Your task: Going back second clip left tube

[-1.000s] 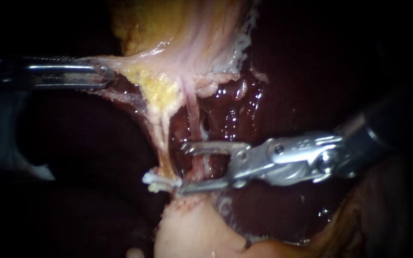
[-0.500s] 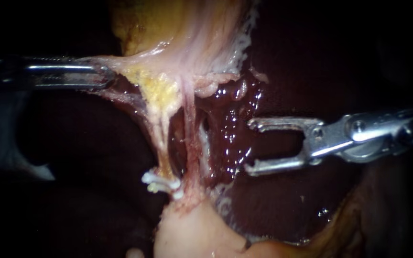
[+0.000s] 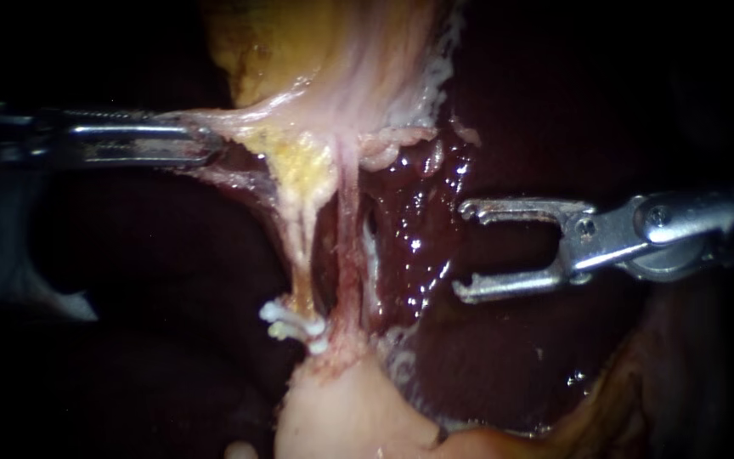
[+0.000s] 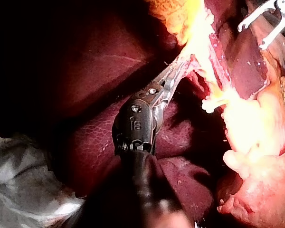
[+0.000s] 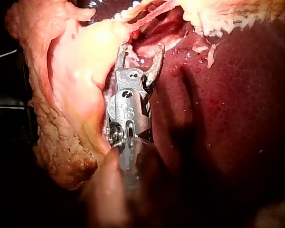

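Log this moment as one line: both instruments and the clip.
left instrument: jaws shut on pale tissue | right instrument: jaws open, empty, over liver | white clip: on left tube

Darkness all round; pale crumpled cloth (image 4: 23, 190)

Place: likely a surgical lab.
Evidence: glistening liver (image 4: 99, 142) lying beside crumpled grey cloth (image 4: 19, 190).

Right instrument (image 5: 140, 50) seemingly above liver (image 5: 228, 123).
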Action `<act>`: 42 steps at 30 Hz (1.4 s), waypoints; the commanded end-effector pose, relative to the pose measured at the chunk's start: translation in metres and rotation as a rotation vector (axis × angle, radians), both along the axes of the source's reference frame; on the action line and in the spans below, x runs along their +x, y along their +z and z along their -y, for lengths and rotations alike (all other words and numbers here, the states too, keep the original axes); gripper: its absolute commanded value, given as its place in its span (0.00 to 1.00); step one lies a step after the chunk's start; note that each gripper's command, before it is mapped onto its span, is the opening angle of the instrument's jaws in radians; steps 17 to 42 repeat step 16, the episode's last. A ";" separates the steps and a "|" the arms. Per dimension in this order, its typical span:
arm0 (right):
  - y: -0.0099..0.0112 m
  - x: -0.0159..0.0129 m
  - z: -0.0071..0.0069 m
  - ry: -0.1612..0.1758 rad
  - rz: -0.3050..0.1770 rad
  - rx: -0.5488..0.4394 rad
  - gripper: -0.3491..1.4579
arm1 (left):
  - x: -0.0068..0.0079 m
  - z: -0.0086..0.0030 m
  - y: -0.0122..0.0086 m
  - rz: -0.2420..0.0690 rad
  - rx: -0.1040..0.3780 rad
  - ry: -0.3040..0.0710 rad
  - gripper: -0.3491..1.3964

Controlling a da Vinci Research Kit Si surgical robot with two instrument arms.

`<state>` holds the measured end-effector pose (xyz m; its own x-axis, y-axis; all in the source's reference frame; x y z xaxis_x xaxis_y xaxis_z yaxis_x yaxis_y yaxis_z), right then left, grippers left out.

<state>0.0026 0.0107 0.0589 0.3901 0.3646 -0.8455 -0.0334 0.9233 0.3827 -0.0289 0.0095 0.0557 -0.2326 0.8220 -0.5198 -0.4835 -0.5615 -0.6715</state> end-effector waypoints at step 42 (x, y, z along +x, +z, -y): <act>-0.0001 0.0000 0.0003 -0.012 -0.009 0.005 0.47 | -0.0007 0.0003 0.0016 -0.004 -0.004 0.007 0.00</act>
